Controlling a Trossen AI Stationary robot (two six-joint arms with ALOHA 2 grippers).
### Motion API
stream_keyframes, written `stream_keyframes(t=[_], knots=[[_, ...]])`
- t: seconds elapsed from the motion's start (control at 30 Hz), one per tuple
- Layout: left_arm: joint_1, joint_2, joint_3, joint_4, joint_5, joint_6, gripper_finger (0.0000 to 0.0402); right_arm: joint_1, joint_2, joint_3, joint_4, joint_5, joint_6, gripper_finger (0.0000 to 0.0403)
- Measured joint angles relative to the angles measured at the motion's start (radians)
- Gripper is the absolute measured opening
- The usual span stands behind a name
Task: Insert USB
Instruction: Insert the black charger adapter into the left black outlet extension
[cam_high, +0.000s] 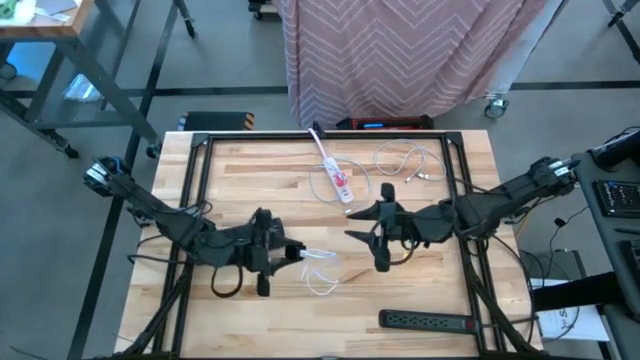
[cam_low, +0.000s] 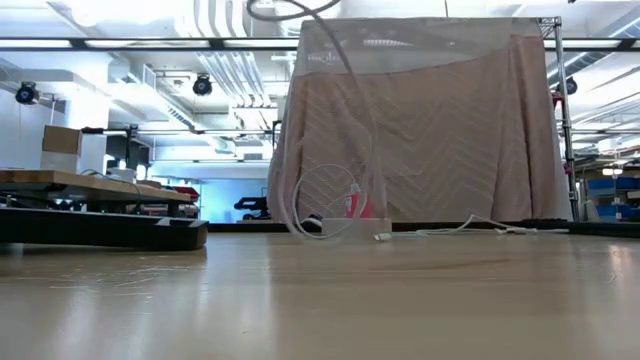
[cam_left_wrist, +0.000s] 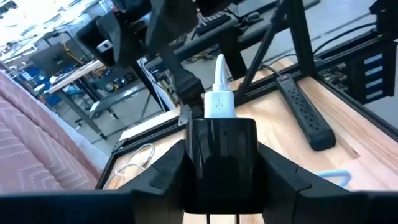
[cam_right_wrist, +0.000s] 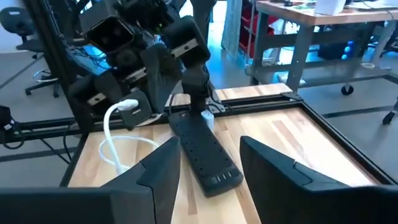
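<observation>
Left gripper (cam_high: 290, 252) near the counter's (cam_high: 240, 170) middle, toward the left edge, jaws clamped on a black block with a white USB plug (cam_left_wrist: 219, 102) sticking out of its far end, its white cable (cam_high: 322, 270) looping in the air just beside. Right gripper (cam_high: 382, 240) near the middle too, facing the left one, jaws apart and holding nothing. From above: white power strip (cam_high: 333, 172) lying near the far edge, a thin white cord (cam_high: 405, 160) coiled beside it, a black power strip (cam_high: 432, 322) along the near right corner. Only from the left wrist: plug standing upright beyond the jaws, symbol facing the camera. Only from the right wrist: black power strip close between the open jaws, left arm beyond it. At counter level: neither gripper visible, only the white power strip (cam_low: 350, 225), a looping cable and a draped cloth (cam_low: 430, 130) behind. Plug's metal end: hidden.
</observation>
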Motion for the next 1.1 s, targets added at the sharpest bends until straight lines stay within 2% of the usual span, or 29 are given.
stream_keyframes(t=[0.23, 0.37, 0.53, 1.1], knots=[[0.013, 0.034, 0.006, 0.016, -0.002, 0.031, 0.0129, -0.008, 0.004, 0.003, 0.059, -0.003, -0.085, 0.0142], [0.015, 0.034, 0.020, 0.021, 0.004, 0.005, 0.0129, -0.010, 0.005, 0.003, 0.060, -0.003, -0.046, 0.0133], [0.027, 0.038, 0.026, 0.073, 0.087, -0.006, 0.0129, -0.026, 0.005, 0.003, 0.059, -0.004, -0.014, 0.0119], [0.044, 0.040, 0.026, 0.085, 0.092, -0.011, 0.0129, -0.025, 0.005, 0.003, 0.057, -0.007, -0.014, 0.0088]])
